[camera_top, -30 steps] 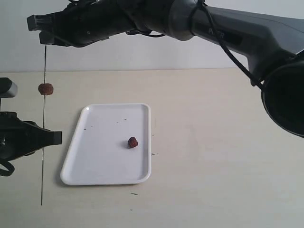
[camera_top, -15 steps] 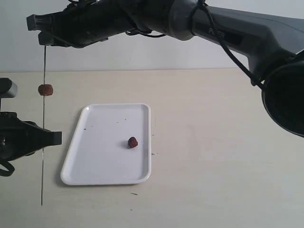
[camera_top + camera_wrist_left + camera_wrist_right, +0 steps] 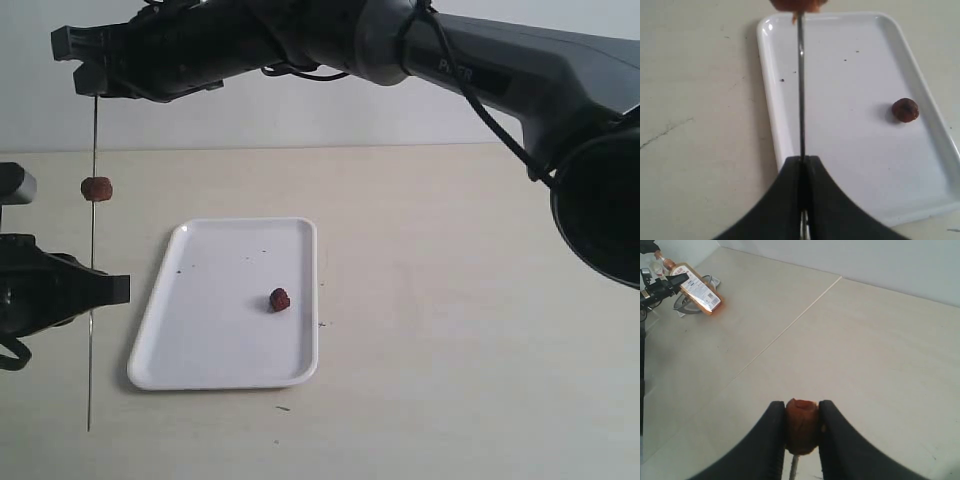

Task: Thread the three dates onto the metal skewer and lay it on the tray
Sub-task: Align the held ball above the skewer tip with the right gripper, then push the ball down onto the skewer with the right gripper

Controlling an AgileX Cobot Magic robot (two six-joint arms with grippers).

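The metal skewer stands upright left of the white tray. My left gripper is shut on its lower part, also seen in the left wrist view. One date is threaded partway up the skewer. My right gripper reaches across to the skewer's top and is shut on a second date, with the rod's tip just under it. A third date lies loose on the tray.
The right arm spans the upper scene from right to left. A labelled bottle on a stand lies far off in the right wrist view. Small crumbs dot the beige table near the tray.
My right gripper has shifted slightly up and left at the skewer's top. The skewer, the threaded date and my left gripper stay almost where they were.
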